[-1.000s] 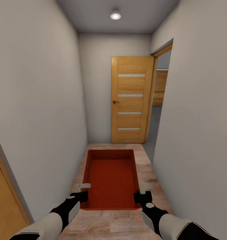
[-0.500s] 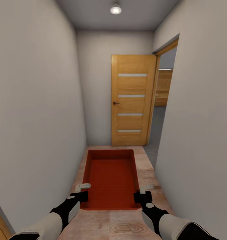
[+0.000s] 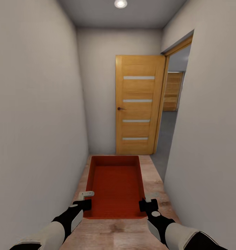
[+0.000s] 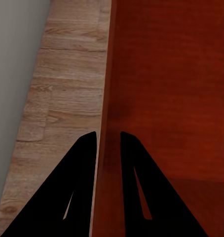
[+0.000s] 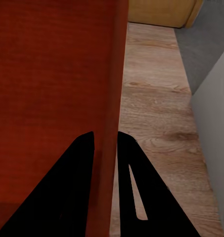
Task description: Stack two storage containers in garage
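Observation:
One orange-red storage container (image 3: 116,187), open-topped and empty, hangs level in front of me above the wood plank flooring. My left gripper (image 3: 86,200) is shut on its left wall near the close corner. In the left wrist view the black fingers (image 4: 82,168) of that gripper (image 4: 108,134) pinch the thin wall of the container (image 4: 166,74). My right gripper (image 3: 148,204) is shut on the right wall. The right wrist view shows this gripper (image 5: 105,134) clamping the rim of the container (image 5: 53,64).
I am in a narrow hallway between pale walls (image 3: 34,121). An open wooden door (image 3: 137,104) stands against the end wall. A doorway (image 3: 173,104) at the right opens onto grey flooring (image 3: 163,139). Light wood planks (image 3: 156,177) run underfoot.
The camera has moved forward down the hallway: door and doorway loom larger, and the wooden frame at the lower left has dropped out. Container and grippers hold their place in the picture.

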Tool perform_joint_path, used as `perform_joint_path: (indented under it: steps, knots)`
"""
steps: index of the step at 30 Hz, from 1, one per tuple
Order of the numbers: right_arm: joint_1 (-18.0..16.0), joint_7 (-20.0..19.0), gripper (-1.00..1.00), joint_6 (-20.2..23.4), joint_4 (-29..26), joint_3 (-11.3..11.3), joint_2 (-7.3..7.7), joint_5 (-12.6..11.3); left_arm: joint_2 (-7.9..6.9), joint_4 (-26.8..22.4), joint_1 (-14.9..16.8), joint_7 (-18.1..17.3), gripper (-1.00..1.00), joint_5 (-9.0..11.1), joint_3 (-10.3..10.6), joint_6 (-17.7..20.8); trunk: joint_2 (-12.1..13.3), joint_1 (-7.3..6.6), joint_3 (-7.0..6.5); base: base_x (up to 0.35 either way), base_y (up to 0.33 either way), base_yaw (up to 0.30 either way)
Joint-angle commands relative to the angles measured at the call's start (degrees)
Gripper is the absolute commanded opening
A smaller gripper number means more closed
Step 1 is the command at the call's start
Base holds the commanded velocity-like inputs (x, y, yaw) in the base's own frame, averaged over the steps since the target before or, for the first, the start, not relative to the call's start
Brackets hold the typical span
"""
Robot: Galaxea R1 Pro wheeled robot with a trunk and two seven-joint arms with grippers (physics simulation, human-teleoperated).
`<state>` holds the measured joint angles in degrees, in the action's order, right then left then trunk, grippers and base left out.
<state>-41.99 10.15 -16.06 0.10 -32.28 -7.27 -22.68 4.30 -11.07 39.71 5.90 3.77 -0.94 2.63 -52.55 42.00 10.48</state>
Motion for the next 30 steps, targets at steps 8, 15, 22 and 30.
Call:
perform_joint_path:
  steps: [8, 15, 22, 30]
  knots:
    - [-0.03, -0.40, -1.00, 0.16, -0.01, 1.87, -0.07, 0.44, 0.01, -0.30, 0.02, 0.61, -1.00, -0.78, -0.79, -3.68, -0.06, 0.04, 0.08, 0.322, 0.000, 0.000]
    - [-0.03, -0.40, -1.00, 0.16, -0.01, 1.88, -0.05, 0.44, 0.01, -0.27, 0.02, 0.61, -1.00, -0.78, -0.75, -3.68, -0.06, 0.04, 0.08, 0.322, 0.000, 0.000]
    - [-0.03, -0.40, -1.00, 0.16, -0.01, 1.87, -0.04, 0.44, 0.01, -0.35, 0.02, 0.61, -1.00, -0.78, -0.78, -3.68, -0.06, 0.04, 0.08, 0.322, 0.000, 0.000]
    - [-0.03, -0.40, -1.00, 0.16, -0.01, 1.87, -0.05, 0.44, 0.01, -0.35, 0.02, 0.61, -1.00, -0.78, -0.74, -3.68, -0.06, 0.04, 0.08, 0.322, 0.000, 0.000]
